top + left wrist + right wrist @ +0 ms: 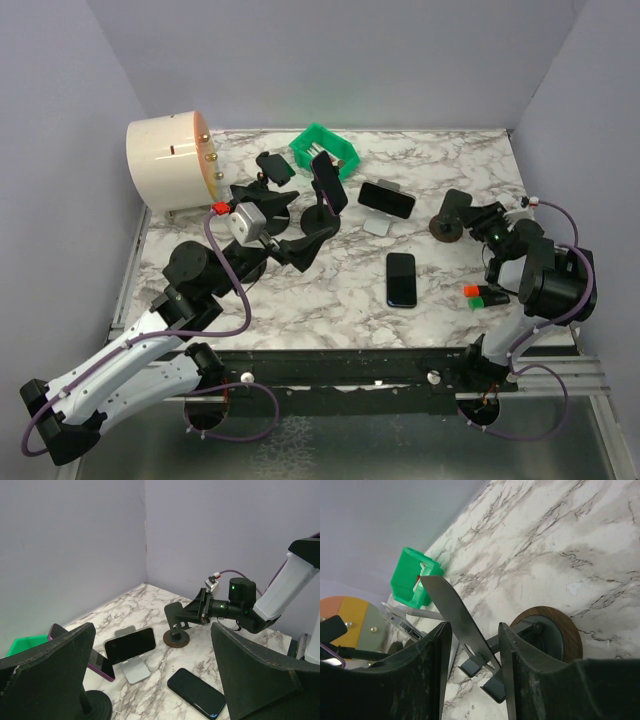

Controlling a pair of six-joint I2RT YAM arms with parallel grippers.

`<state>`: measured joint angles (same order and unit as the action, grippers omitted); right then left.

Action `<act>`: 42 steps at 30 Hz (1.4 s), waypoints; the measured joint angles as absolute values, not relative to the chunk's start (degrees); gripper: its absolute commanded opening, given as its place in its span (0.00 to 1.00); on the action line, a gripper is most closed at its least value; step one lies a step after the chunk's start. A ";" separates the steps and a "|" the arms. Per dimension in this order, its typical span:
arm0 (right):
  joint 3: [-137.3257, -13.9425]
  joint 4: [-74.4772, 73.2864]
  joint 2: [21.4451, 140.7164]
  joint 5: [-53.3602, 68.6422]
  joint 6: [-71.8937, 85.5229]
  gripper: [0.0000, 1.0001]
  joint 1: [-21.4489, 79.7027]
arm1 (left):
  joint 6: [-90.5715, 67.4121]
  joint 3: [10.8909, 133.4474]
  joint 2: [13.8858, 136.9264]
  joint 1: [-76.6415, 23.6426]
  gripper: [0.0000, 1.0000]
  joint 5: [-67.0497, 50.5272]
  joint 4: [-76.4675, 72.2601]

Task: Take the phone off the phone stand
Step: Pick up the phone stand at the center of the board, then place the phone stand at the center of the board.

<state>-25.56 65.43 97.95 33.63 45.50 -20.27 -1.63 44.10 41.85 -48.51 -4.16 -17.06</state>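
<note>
A purple-edged phone [328, 182] stands upright on a black round-based stand [318, 215]. My left gripper [305, 222] is wide open beside it, and that phone [100, 666] shows just behind my left finger. A second phone [387, 199] leans sideways on a silver stand [380, 224], and shows ahead in the left wrist view [130, 645]. A black phone [401, 279] lies flat on the marble. My right gripper [472, 627] is open. Its fingers stand either side of the bare plate [452, 612] of an empty dark stand [447, 222] with a brown base.
A green bin [325, 150] sits at the back, with a small dark stand [272, 165] to its left. A white and orange drum [170, 160] fills the back left corner. Red and green blocks [485, 295] lie near the right arm. Walls close three sides.
</note>
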 measured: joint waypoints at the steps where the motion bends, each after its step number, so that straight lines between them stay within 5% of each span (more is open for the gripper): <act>1: -25.56 65.47 98.19 33.89 45.43 0.40 -20.27 | -1.63 44.10 41.85 -48.51 0.99 -4.16 -17.06; 9: -26.37 67.33 98.74 35.75 47.16 0.00 -20.21 | -1.56 44.10 41.56 -48.51 0.99 -4.16 -17.06; 20: -39.18 64.20 99.46 35.00 47.03 0.00 -18.76 | -1.56 44.10 41.21 -48.51 0.99 -4.14 -17.06; 42: -73.82 51.70 124.51 47.88 33.91 0.00 -10.72 | 0.43 44.10 42.78 -48.51 0.99 -3.42 -16.80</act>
